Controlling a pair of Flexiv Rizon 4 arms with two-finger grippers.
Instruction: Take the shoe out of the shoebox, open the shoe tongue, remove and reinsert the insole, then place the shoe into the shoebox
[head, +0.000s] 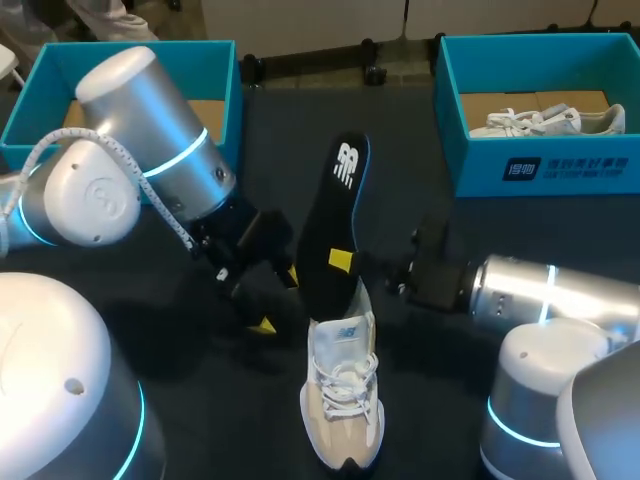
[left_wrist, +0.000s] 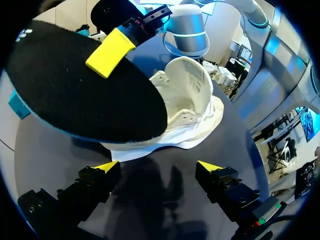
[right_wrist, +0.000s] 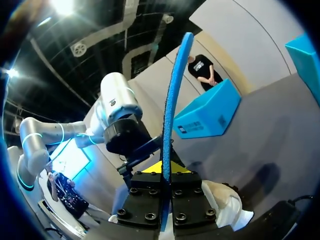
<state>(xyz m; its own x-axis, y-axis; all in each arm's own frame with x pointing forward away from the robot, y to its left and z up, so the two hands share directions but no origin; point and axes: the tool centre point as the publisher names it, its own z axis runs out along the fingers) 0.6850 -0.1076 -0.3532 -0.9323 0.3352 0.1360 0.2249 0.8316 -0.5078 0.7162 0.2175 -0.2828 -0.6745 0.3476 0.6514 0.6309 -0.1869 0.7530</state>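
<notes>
The insole (head: 335, 200) out, pinched above the shoe (head: 343, 405)
The right gripper (head: 341, 261) clamps its edge, the left gripper (left_wrist: 157, 170) hangs spread; that thin hold could slip.

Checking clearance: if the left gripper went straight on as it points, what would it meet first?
Likely the side of the white shoe; the black insole hangs above that line and might touch first.

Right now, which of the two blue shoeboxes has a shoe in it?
The right shoebox: a white sneaker lies inside it. The left shoebox shows only bare brown floor where it is visible.
</notes>
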